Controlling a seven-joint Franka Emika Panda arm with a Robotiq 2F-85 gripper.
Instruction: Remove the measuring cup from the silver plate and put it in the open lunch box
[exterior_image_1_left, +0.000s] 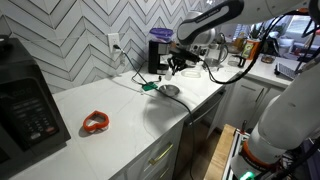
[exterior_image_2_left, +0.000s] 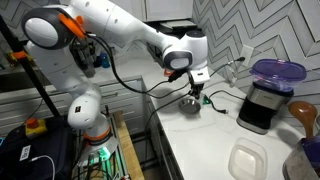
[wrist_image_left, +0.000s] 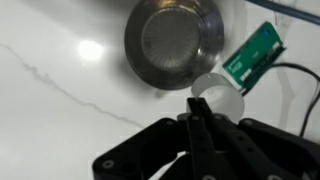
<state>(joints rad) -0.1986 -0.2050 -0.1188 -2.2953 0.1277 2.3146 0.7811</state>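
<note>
In the wrist view the silver plate (wrist_image_left: 172, 42) lies empty on the white counter. My gripper (wrist_image_left: 196, 102) is shut on the rim of a translucent white measuring cup (wrist_image_left: 220, 92), held just beside the plate's edge. In both exterior views the gripper (exterior_image_1_left: 172, 72) (exterior_image_2_left: 197, 88) hangs right above the plate (exterior_image_1_left: 169, 91) (exterior_image_2_left: 190, 104). The open lunch box (exterior_image_2_left: 248, 158), a white square container, sits on the counter away from the plate.
An orange-red ring (exterior_image_1_left: 95, 123) lies on the counter. A black microwave (exterior_image_1_left: 25, 105) stands at one end. A purple-lidded appliance (exterior_image_2_left: 268, 95) and a cable (exterior_image_1_left: 125, 82) are near the wall. The counter edge (exterior_image_1_left: 190, 112) runs close to the plate.
</note>
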